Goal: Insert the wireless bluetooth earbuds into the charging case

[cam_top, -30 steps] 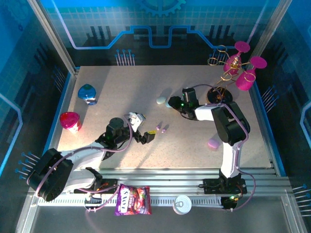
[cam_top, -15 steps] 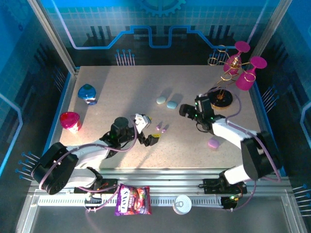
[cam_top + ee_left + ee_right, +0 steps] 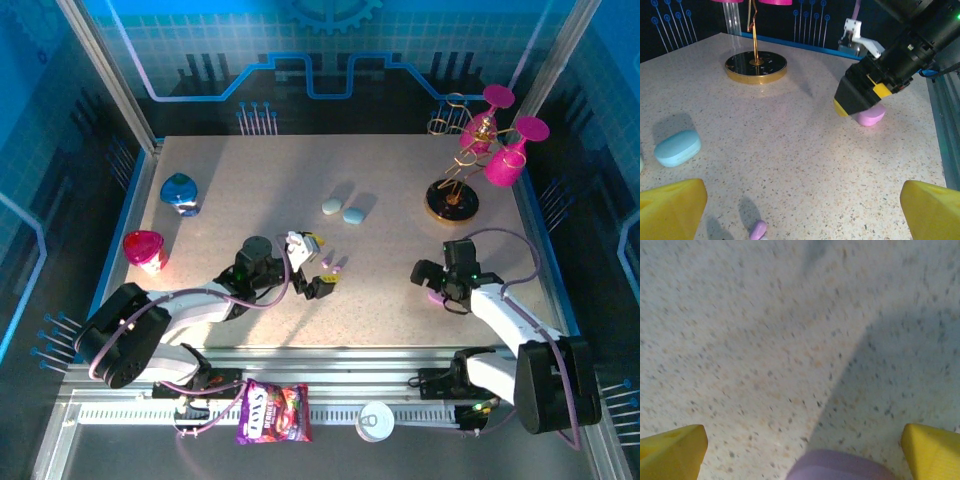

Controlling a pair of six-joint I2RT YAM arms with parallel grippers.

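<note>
My left end effector [image 3: 322, 266] [image 3: 802, 212] is held well above the bench [image 3: 250, 170], its two yellow fingers [image 3: 671, 206] set wide apart. A small purple bud [image 3: 758, 230] [image 3: 336, 266] lies on the bench just ahead of that gap, nearer the finger on the left of the wrist view and touching neither finger. Farther out a blue case [image 3: 677, 147] [image 3: 353, 214] lies shut, with a pale case [image 3: 331, 205] just beside it. Beyond them, toward the far right corner, is a gold-based stand [image 3: 756, 66] [image 3: 452, 200] bearing pink glasses.

My right end effector [image 3: 432, 286] [image 3: 802, 446] [image 3: 860, 102] is down at the bench, well apart from my left, its fingers spread. It straddles a purple case [image 3: 840, 466] [image 3: 871, 116] that lies on the bench between them, close under the wrist. I cannot tell whether either finger touches it.
</note>
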